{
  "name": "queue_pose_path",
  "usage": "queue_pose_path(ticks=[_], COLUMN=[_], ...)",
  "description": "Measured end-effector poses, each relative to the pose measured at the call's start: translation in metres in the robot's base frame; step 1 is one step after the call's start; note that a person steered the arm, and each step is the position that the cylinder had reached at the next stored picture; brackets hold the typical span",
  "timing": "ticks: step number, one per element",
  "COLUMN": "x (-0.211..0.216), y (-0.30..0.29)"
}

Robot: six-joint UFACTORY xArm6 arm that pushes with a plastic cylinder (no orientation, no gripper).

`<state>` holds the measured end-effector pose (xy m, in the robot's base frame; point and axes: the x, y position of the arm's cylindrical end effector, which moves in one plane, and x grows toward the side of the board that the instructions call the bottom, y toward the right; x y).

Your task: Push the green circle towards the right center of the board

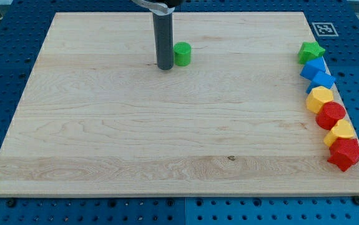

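Camera view first, from the view's left: the counter [104, 144] is a pale wooden board lying on a blue perforated base [4, 62] — that whole side of it carries no blocks. Near the top, left of middle, my tip [165, 67] stands on the wood just left of the green circle [181, 54], close enough that I cannot tell whether they touch. There is no hand on this arm, so nothing is apart, together or clamped; the rod only pushes.

By my judgement the task is barely begun: the green circle sits well apart from the right centre, with a long stretch of bare wood to cross, rightward and somewhat down.

Along the right edge runs a crowded row — green star [311, 52], two blue blocks [316, 74], a yellow block [319, 99], a red block [331, 115], another yellow [341, 132], another red [346, 154]. A printed marker [323, 29] lies past the top right corner.
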<state>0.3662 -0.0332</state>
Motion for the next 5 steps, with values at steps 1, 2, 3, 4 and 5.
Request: queue_pose_path(ticks=[1, 2, 3, 4, 5], x=[-0.014, -0.038, -0.034, -0.015, -0.012], y=[-0.006, -0.008, -0.004, -0.006, 0.006])
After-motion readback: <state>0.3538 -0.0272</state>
